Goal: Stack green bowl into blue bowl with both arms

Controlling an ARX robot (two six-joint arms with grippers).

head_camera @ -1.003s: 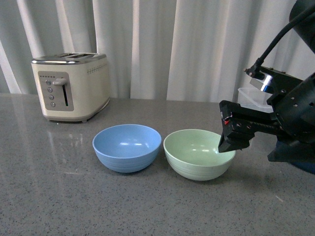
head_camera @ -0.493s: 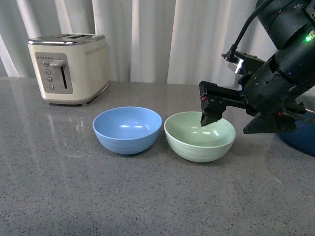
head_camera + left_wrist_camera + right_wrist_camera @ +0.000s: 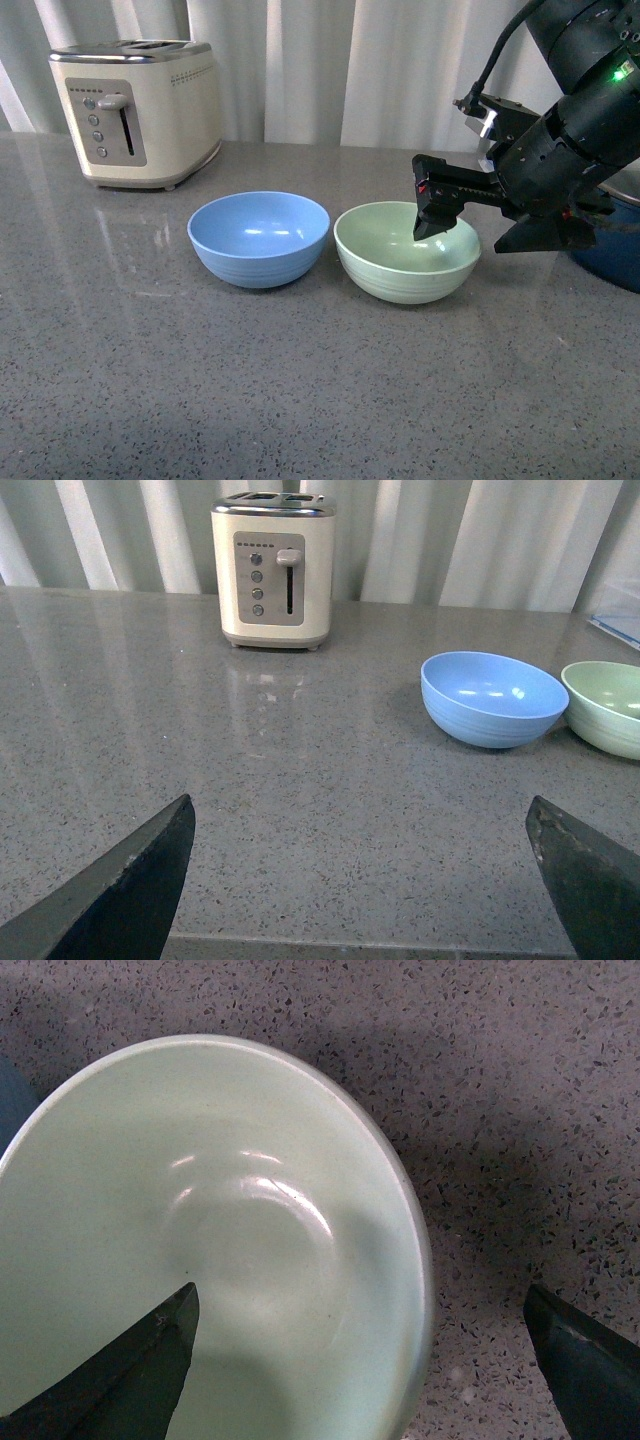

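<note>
The blue bowl (image 3: 259, 238) and the green bowl (image 3: 405, 255) sit upright side by side on the grey counter, almost touching. My right gripper (image 3: 437, 210) hangs open over the green bowl's right part. In the right wrist view the right gripper (image 3: 361, 1290) straddles the rim of the green bowl (image 3: 230, 1240): one finger is over the inside, the other over the counter outside. In the left wrist view my left gripper (image 3: 359, 800) is open over bare counter near the front edge. It is well short of the blue bowl (image 3: 493, 698) and green bowl (image 3: 605, 705).
A cream toaster (image 3: 140, 100) stands at the back left before white curtains. A dark blue pot (image 3: 610, 265) sits at the far right behind the right arm. The counter's front edge (image 3: 300, 945) runs just under the left gripper.
The right gripper has moved left from the green bowl's right rim to above its bowl opening. Over the last half second it has hardly shifted. Both bowls have stayed put.
</note>
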